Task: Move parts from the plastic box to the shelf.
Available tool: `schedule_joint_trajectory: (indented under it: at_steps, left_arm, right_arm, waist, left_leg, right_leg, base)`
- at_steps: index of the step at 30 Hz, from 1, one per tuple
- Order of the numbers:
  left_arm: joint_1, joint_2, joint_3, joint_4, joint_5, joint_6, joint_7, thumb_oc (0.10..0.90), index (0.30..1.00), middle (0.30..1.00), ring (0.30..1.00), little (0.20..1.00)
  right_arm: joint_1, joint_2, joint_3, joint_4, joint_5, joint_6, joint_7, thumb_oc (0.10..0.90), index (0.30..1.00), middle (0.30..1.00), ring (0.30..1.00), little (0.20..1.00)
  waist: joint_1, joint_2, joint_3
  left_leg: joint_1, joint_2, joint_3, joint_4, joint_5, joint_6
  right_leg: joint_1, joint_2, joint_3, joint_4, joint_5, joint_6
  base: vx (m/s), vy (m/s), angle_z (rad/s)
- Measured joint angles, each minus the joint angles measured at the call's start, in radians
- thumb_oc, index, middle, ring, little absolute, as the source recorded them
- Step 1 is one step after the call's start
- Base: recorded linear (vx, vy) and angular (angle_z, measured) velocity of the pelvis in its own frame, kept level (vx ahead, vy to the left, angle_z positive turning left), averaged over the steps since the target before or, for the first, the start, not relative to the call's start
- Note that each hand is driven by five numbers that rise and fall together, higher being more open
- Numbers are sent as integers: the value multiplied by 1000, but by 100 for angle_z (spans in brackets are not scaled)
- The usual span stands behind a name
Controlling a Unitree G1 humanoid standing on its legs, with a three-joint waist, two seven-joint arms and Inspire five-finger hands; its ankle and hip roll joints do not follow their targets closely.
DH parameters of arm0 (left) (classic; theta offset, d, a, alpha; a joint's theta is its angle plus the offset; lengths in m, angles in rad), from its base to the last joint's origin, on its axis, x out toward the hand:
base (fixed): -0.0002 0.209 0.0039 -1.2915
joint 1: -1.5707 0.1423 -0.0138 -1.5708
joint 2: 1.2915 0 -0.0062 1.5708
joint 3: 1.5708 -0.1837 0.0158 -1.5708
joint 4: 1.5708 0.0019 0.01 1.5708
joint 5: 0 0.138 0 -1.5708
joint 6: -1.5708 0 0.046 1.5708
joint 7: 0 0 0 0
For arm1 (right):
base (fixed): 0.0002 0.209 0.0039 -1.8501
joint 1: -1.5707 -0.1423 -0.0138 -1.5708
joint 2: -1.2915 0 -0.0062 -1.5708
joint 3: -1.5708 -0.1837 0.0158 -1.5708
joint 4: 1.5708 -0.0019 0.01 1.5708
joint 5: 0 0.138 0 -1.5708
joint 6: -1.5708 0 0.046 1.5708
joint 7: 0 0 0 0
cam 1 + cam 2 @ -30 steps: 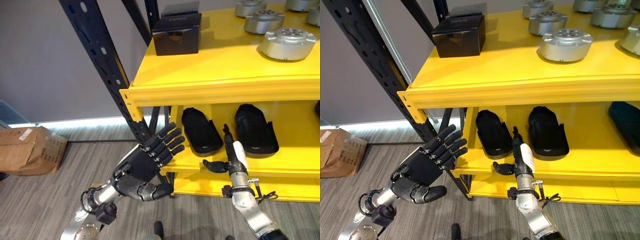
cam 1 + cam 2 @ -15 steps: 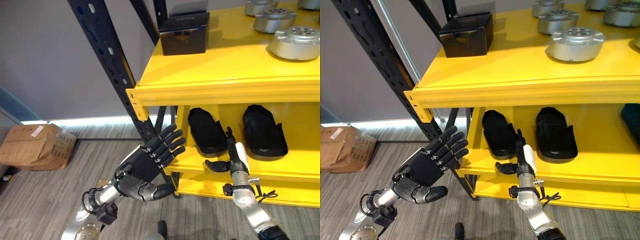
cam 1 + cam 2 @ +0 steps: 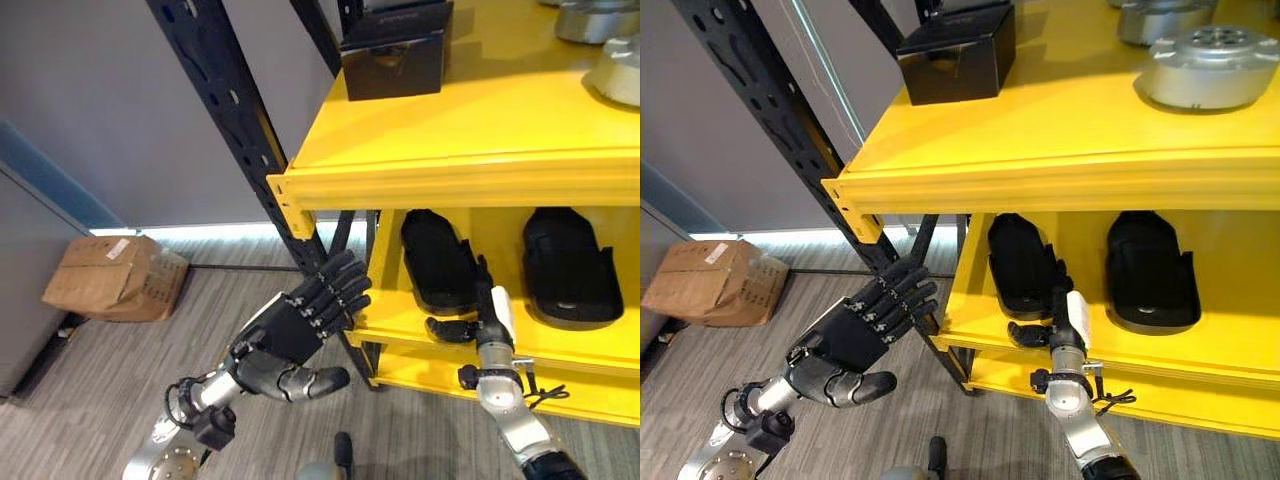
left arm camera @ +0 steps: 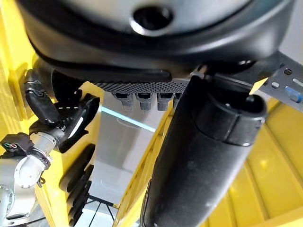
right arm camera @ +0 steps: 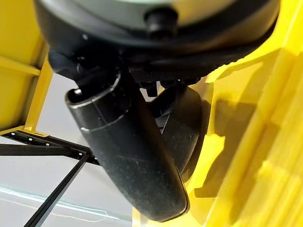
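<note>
Left hand (image 3: 300, 335) open beside black upright (image 3: 235, 130); right hand (image 3: 487, 318) open near 2 black parts (image 3: 438, 260).

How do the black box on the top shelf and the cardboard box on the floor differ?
The black box is dark, crisp-edged and stands on the yellow shelf; the cardboard box is brown, crumpled and lies on the floor by the wall. Both are closed and untouched by either hand.

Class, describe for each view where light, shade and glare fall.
Left eye view: the shelf is brightly lit on top, the black parts beneath sit in shade, and a bright strip runs along the wall's foot. Right eye view: the silver part shows glints. Right wrist view: the right hand throws a shadow on the shelf.
</note>
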Motion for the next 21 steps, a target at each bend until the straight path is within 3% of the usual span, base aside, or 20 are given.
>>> schedule_joint_trajectory:
  at_steps: [11, 18, 21]
  left_arm:
    - [9, -32, -2, 6, -1, 2, -6, 900, 1000, 1000, 1000, 1000]
    - [-2, -38, -11, 6, -1, 2, -8, 900, 1000, 1000, 1000, 1000]
    - [-8, -40, -11, 6, 0, 2, -8, 900, 1000, 1000, 1000, 1000]
  right_arm:
    - [-22, -10, -28, 2, 0, -11, -15, 900, 1000, 1000, 1000, 1000]
    - [-26, 18, 6, 1, 40, -21, 3, 900, 1000, 1000, 1000, 1000]
    - [-23, 72, 16, -8, 59, -20, -18, 900, 1000, 1000, 1000, 1000]
  waist:
    - [6, 25, 31]
    - [3, 2, 47]
    - [-1, -18, 62]
  left_leg:
    - [0, -16, -32, 1, 1, -1]
    - [-1, -11, -30, 9, 1, -1]
    - [-23, -3, -27, 28, -4, 3]
  right_leg:
    - [-20, -24, -21, 103, -69, 5]
    - [-35, -24, -14, 133, -84, 2]
    - [-73, -23, 1, 174, -96, -4]
  base:
    - [15, 10, 10]
    - [-22, -14, -2]
    - [-61, 20, -6]
